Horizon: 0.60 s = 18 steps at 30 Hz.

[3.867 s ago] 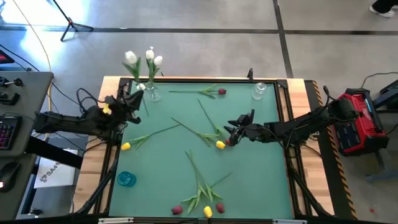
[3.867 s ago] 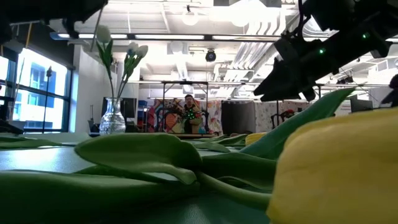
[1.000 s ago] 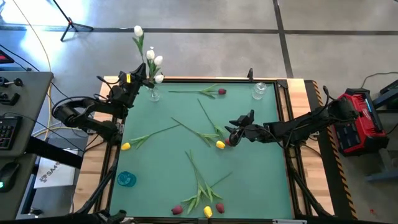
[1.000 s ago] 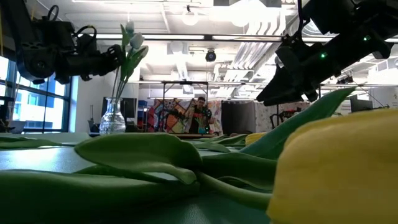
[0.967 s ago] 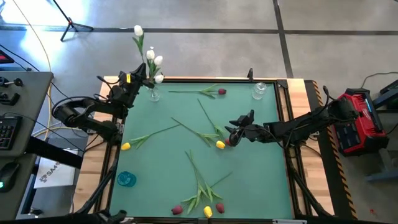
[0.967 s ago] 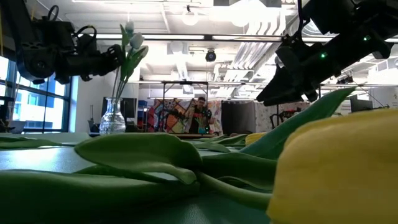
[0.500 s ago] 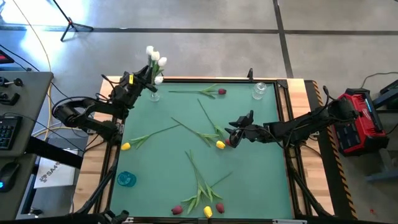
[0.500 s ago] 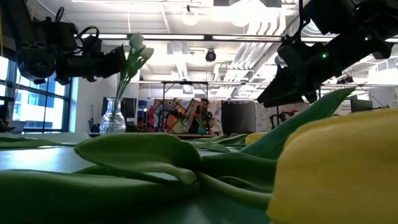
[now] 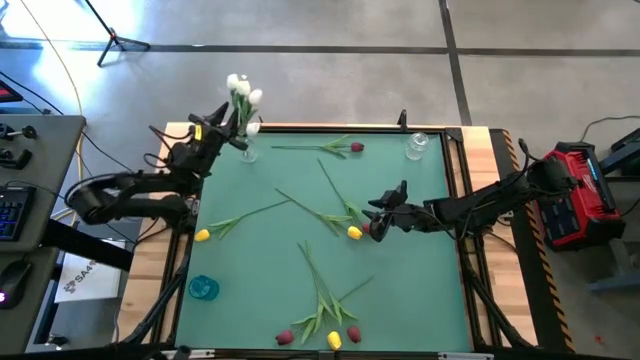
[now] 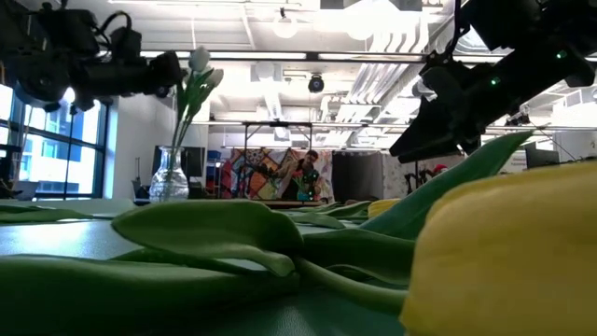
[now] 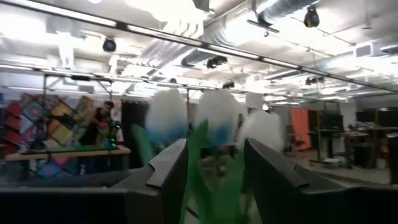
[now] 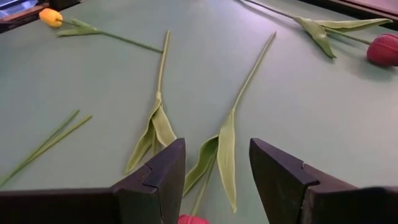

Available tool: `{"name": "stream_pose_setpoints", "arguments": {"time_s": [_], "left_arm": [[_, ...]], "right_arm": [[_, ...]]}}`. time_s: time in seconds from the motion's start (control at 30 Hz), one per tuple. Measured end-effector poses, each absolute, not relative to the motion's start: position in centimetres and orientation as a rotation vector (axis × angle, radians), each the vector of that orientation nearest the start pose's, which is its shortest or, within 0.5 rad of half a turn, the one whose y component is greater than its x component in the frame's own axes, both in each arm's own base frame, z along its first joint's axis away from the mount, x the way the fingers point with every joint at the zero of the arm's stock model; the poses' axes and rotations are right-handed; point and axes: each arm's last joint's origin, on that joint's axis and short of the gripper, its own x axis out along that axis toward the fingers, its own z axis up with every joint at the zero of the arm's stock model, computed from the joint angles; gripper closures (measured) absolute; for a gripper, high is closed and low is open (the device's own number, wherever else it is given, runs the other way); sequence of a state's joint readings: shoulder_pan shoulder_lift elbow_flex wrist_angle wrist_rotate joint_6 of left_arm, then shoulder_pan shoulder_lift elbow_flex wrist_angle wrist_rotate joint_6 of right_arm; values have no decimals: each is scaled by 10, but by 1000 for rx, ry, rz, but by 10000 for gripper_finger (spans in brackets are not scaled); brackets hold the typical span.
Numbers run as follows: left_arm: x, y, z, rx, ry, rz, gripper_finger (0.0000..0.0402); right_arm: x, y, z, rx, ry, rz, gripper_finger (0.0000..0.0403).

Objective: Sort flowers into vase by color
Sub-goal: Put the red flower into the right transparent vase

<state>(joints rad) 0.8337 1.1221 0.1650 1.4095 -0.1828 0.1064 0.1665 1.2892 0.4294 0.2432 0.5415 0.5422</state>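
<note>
Left gripper (image 9: 228, 131) up at far-left vase (image 9: 247, 151), fingers parted around white tulips (image 9: 241, 92) standing in it. Loose flowers (image 9: 322, 305) scattered across mat (image 9: 420, 280). Right gripper (image 9: 377, 221) low mid-mat, agape, empty, red tulip (image 12: 193, 219) just below.

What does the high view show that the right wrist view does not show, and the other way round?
Only the high view shows the left gripper at the vase of white tulips, the empty glass and the blue cup. Only the right wrist view shows a stem leaf between the right gripper's fingers. Both show the green mat and a dark red tulip.
</note>
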Motion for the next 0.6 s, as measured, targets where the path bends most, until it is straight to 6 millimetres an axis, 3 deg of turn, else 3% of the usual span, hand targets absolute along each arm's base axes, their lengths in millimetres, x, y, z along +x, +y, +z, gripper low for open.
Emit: {"name": "stream_pose_setpoints", "arguments": {"time_s": [0.27,0.4,0.6], "left_arm": [[105,121,240,341,-451,1087,254],[102,110,250,412,-483,1122,254],[102,95,255,451,-446,1119,263]], "right_arm": [[226,21,156,326,465,-539,235],[225,19,157,293,417,-635,235],[225,16,158,329,387,-691,235]]}}
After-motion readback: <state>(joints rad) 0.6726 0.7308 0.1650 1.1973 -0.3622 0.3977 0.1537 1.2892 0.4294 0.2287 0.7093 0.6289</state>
